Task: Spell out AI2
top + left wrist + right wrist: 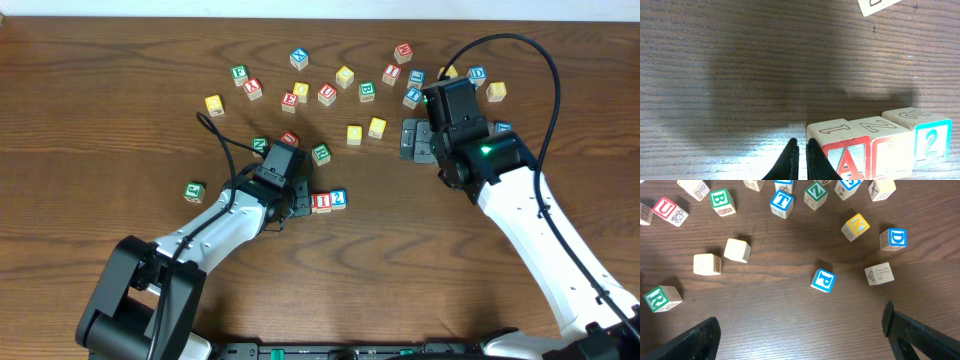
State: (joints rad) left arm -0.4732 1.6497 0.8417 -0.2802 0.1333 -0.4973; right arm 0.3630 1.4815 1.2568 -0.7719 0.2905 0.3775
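Observation:
Three wooden cubes stand in a touching row in the left wrist view: the red A cube [847, 161], a glare-washed red-framed cube [890, 152] and the blue 2 cube [930, 142]. In the overhead view the red I cube [322, 201] and the blue 2 cube [339, 198] show at mid-table; the A cube is hidden by my left gripper [299, 205]. My left gripper [801, 146] is shut and empty, its tips right beside the A cube's left side. My right gripper [412, 140] is open and empty over bare wood [800, 327], far from the row.
Several loose letter cubes lie scattered across the back of the table, among them a blue P [823, 280], a blue T [781, 203] and a green R [660, 299]. A green cube [194, 190] sits alone at the left, another green one [320, 153] just behind the left gripper.

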